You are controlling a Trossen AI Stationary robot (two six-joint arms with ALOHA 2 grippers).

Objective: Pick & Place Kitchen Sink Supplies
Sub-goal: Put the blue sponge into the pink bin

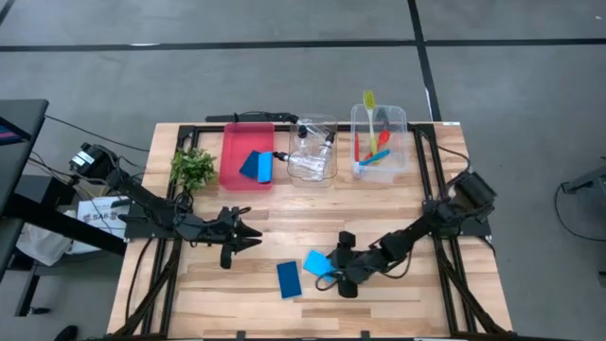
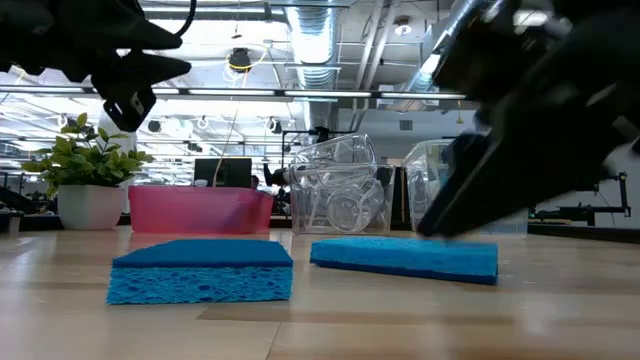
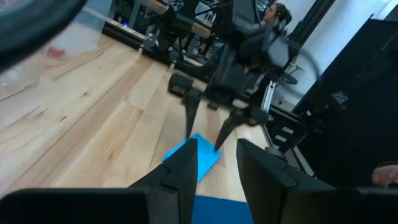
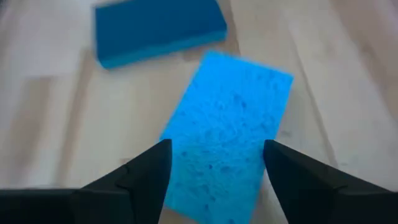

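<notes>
Two blue sponges lie flat on the wooden table. The light blue sponge (image 1: 317, 262) (image 4: 230, 130) is at the near middle, and the darker blue sponge (image 1: 289, 278) (image 4: 158, 28) lies just left of it. My right gripper (image 1: 329, 274) (image 4: 216, 152) is open and slants down over the light sponge, with one fingertip on each long side of the end nearest it. My left gripper (image 1: 252, 237) (image 3: 217, 165) hovers mostly closed left of the sponges, pointing toward them, with nothing between its fingers. My right gripper straddles the light blue sponge's near end (image 4: 214, 186), coming at it slanting down from the table's right. I cannot tell whether its fingertips (image 4: 158, 152) touch the sponge's edges. The sponge lies flat on the table.
Along the far edge stand a red tray (image 1: 232, 142) holding blue sponges, a clear bin (image 1: 327, 123) with small bottles and a clear bin (image 1: 398, 118) with colourful kitchen utensils. A small potted plant (image 1: 194, 169) stands left of the tray. Bare wood lies around the two sponges.
</notes>
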